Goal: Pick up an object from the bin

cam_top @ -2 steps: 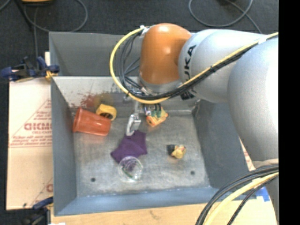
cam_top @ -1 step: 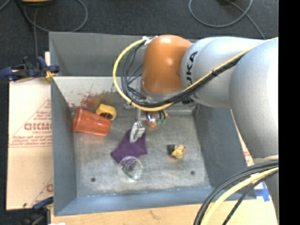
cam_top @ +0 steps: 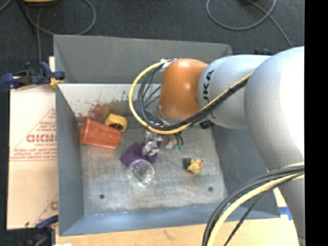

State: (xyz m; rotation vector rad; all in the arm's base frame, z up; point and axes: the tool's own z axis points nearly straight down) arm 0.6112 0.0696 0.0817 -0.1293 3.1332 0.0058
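Beneath my big white arm [cam_top: 266, 101] my claw [cam_top: 152, 147] hangs in the middle of the bin [cam_top: 169, 195], at the right end of a purple thing [cam_top: 132, 153] that stretches leftwards beside a clear cup [cam_top: 141, 172], and I cannot tell how open the claw is.

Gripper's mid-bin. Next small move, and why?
Probably ease straight down: the gripper sits over the right edge of the purple thing at mid-bin, and the clear cup lies close beside it, so sideways travel risks knocking that.
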